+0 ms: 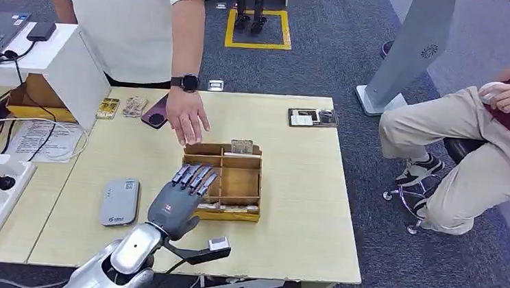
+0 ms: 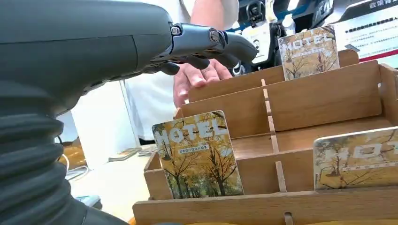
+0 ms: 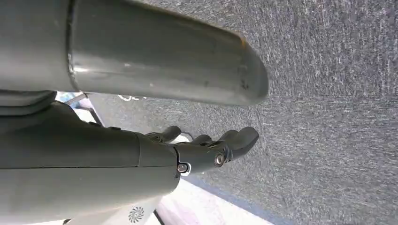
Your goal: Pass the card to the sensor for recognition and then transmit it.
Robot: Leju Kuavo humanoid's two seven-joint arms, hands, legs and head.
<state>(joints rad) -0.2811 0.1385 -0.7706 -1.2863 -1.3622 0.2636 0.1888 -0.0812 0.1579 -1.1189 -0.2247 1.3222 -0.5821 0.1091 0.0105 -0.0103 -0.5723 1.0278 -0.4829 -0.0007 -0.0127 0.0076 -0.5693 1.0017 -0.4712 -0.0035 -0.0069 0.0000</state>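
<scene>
Silver and grey, the robot's left hand (image 1: pixel 180 203) comes up from the near desk edge with its fingers spread and nothing in them, their tips over the near-left part of the wooden card rack (image 1: pixel 238 182). From the left wrist view a hotel card (image 2: pixel 197 154) stands upright in the front-left slot, just below and ahead of those fingers; a second card (image 2: pixel 355 159) leans in the front slot beside it and a third (image 2: pixel 309 51) stands in the back row. The grey sensor (image 1: pixel 120 202) lies flat on the desk (image 1: pixel 302 209) to the left of the rack, near the hand but apart from it. A person's hand (image 1: pixel 187 117) rests at the far-left corner of the rack, close to the robot's fingertips. The right hand (image 3: pixel 206 150) hangs over the carpet, fingers open and holding nothing.

I judge the card is not yet picked up. Risks from here: the thin, upright card gives little to pinch, so the fingers could push it flat or knock the light rack along the desk; reaching too deep could bump the person's hand; and a loose pinch could drop the card on the way to the sensor.
</scene>
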